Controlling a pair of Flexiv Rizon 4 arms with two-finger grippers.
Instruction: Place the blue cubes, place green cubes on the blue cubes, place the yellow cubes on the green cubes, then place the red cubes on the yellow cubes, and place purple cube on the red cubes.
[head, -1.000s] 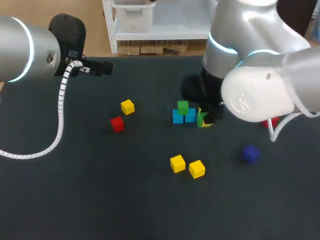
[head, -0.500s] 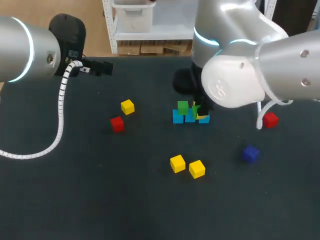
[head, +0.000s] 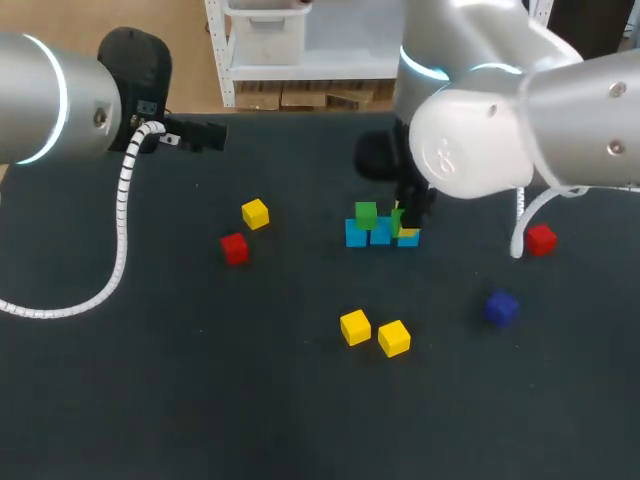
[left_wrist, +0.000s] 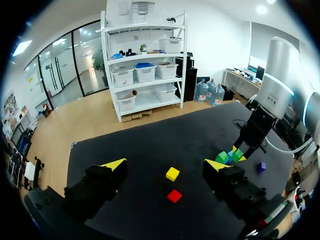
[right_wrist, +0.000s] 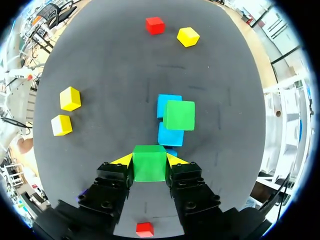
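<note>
Three blue cubes (head: 380, 234) lie in a row at mid-table, and one green cube (head: 366, 214) rests on the left end of the row. My right gripper (right_wrist: 149, 160) is shut on a second green cube (right_wrist: 149, 169), holding it just above the right-hand blue cube (head: 409, 239), which is mostly hidden under it. In the right wrist view the stacked green cube (right_wrist: 179, 114) sits ahead of the fingers on the blue cubes (right_wrist: 170, 135). My left gripper (left_wrist: 166, 165) hangs open and empty high over the far left of the table.
Two yellow cubes (head: 355, 327) (head: 394, 338) lie near the front and a third (head: 255, 213) at left, beside a red cube (head: 234, 247). Another red cube (head: 541, 239) sits to the right and a purple cube (head: 501, 307) at front right.
My right arm has shifted the held green cube slightly at the right end of the blue row. The red cube at right has come into view. The left arm has not moved.
</note>
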